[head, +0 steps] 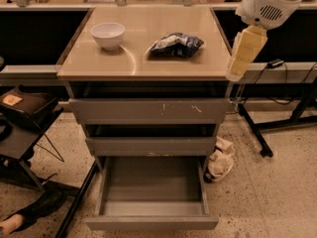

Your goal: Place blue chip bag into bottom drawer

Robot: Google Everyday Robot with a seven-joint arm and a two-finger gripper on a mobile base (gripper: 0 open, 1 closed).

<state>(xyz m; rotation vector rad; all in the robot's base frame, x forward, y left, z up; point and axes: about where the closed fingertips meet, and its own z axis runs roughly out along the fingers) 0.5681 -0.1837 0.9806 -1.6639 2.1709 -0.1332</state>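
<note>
At R edge of countertop [99, 63], gripper [234, 75] tilted down-left, apart from blue chip bag [176, 44]; grip unclear.

Blue chip bag [176, 44]: shiny dark-blue foil with white patches, crumpled, lying flat on the worktop [99, 66], right of centre. Bottom drawer [151, 185]: grey metal, pulled open, low side walls, flat floor showing. Gripper [234, 73]: beside the worktop's right edge, apart from the bag.

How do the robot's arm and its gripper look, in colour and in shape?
The arm has a white, rounded housing with a small grille of vent holes. The gripper, beside the right edge of the cabinet top, is pale yellow, blocky and narrower toward its tip.
</note>
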